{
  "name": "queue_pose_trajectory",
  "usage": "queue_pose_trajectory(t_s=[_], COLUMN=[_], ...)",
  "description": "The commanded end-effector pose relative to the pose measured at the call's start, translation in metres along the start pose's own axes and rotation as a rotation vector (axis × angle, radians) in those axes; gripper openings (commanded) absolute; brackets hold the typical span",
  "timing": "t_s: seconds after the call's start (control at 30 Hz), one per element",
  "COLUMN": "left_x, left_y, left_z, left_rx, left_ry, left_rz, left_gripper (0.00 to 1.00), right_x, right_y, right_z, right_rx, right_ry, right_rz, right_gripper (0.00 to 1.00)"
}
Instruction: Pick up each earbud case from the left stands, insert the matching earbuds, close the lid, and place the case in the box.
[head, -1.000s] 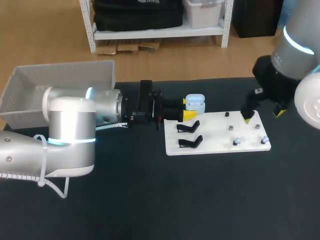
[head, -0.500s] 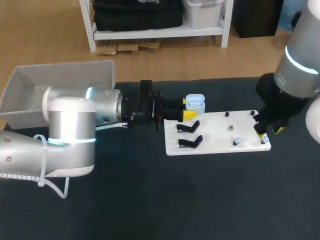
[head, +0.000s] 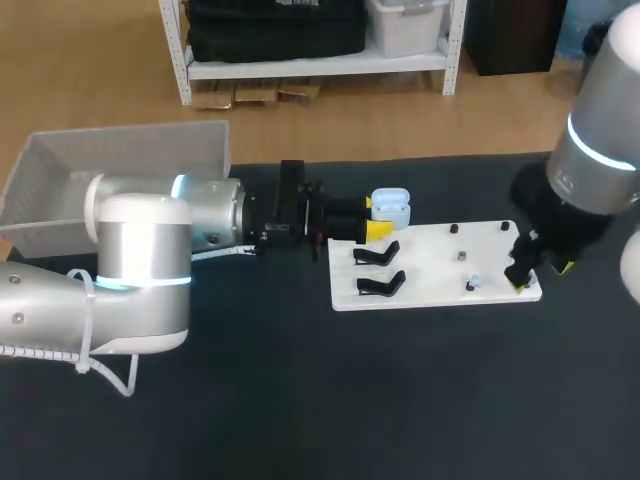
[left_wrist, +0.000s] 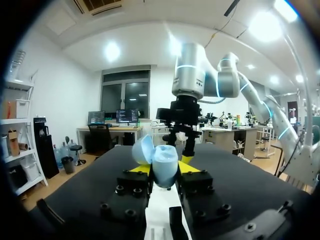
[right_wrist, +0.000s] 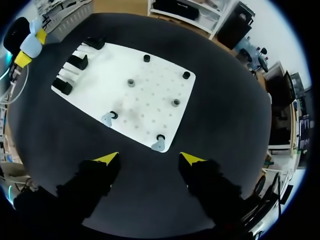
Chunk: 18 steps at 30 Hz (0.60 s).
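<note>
The right gripper (right_wrist: 150, 158), spread wide and empty, hovers over the near-right corner of the white pegboard (right_wrist: 150, 85), a small pale-blue earbud (right_wrist: 158, 145) just ahead between its tips, while the left gripper (left_wrist: 165, 170) clamps the lid-open pale-blue case (left_wrist: 165, 161) at far left.

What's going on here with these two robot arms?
The left gripper is shut on a light blue earbud case with its lid open, by the white board's far left corner. The right gripper hangs open above an earbud at the board's near right corner. The box stands at the far left.
</note>
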<state>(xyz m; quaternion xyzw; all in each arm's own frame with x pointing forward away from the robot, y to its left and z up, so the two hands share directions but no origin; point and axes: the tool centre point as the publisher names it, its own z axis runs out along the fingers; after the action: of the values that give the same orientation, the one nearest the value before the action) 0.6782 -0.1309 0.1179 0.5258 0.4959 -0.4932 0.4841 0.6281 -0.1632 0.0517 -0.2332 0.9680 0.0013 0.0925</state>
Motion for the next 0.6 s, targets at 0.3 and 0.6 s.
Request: queue_pose_trajectory(t_s=[0.3,0.6], left_x=[0.001,0.001], left_y=[-0.002,-0.002], left_z=[0.0,0.0], left_rx=[-0.007,-0.007], left_ry=[-0.004,-0.004], left_rz=[0.004,0.004], left_gripper=[0.0,0.0], right_x=[-0.009,-0.009], right_y=[0.0,-0.006], right_z=[0.018,0.025], right_rx=[0.007,0.03], right_ry=[0.005,0.008], right_rz=[-0.025,-0.014], right_gripper=[0.49,0.45])
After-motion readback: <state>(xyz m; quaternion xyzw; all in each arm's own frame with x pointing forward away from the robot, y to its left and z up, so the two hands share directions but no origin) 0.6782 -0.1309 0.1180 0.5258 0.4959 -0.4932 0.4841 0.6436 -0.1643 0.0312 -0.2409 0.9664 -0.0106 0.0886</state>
